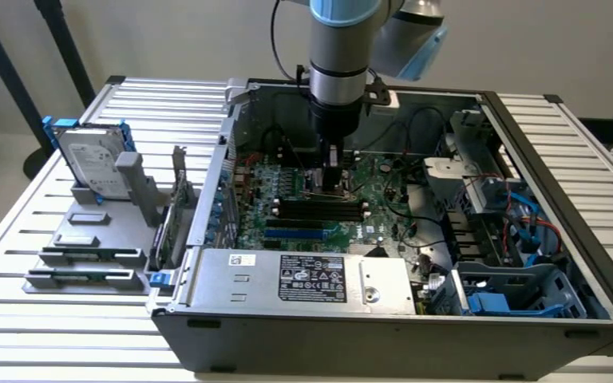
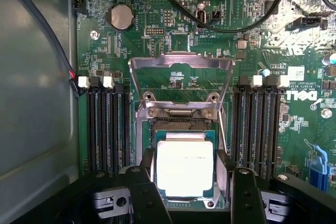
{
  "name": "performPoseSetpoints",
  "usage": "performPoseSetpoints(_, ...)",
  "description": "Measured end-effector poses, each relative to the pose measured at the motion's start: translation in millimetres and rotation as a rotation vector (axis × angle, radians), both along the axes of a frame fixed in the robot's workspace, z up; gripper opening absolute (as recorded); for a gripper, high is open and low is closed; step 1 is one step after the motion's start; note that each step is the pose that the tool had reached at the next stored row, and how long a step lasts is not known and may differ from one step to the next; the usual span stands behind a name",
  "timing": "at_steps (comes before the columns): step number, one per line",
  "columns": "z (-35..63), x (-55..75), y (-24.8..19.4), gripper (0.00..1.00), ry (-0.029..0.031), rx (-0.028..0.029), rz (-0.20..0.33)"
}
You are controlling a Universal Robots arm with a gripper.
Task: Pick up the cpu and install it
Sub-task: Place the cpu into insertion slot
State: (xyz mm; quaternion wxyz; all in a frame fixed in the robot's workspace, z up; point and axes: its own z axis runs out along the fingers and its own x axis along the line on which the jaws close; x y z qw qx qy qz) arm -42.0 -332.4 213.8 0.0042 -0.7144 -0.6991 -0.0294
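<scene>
Inside the open computer case (image 1: 392,263) on the table (image 1: 29,239), exterior view: arm reaches straight down, jaws (image 1: 334,185) low over the green board (image 1: 318,199). Hard drive (image 1: 92,163) stands well apart on a grey rack, off toward the exterior view's left.

Wrist view: jaws (image 2: 189,182) closed on the chip, one black finger (image 2: 144,192) either side of it. Chip is held flat just above its socket between them. Metal socket frame (image 2: 181,77) is flipped up beyond it. Dark memory slots (image 2: 107,124) flank both sides.

Cpu (image 2: 185,167) over the motherboard (image 2: 173,35) socket, gripped between pincer (image 2: 193,195) fingers (image 2: 147,192)
</scene>
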Motion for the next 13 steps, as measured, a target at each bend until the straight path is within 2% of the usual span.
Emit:
performPoseSetpoints(8,-3.2,-0.2,0.1,0.55,-0.0164,0.0,-0.001)
performPoseSetpoints(13,-3.8,-0.3,0.1,0.55,-0.0172,0.0002,-0.001)
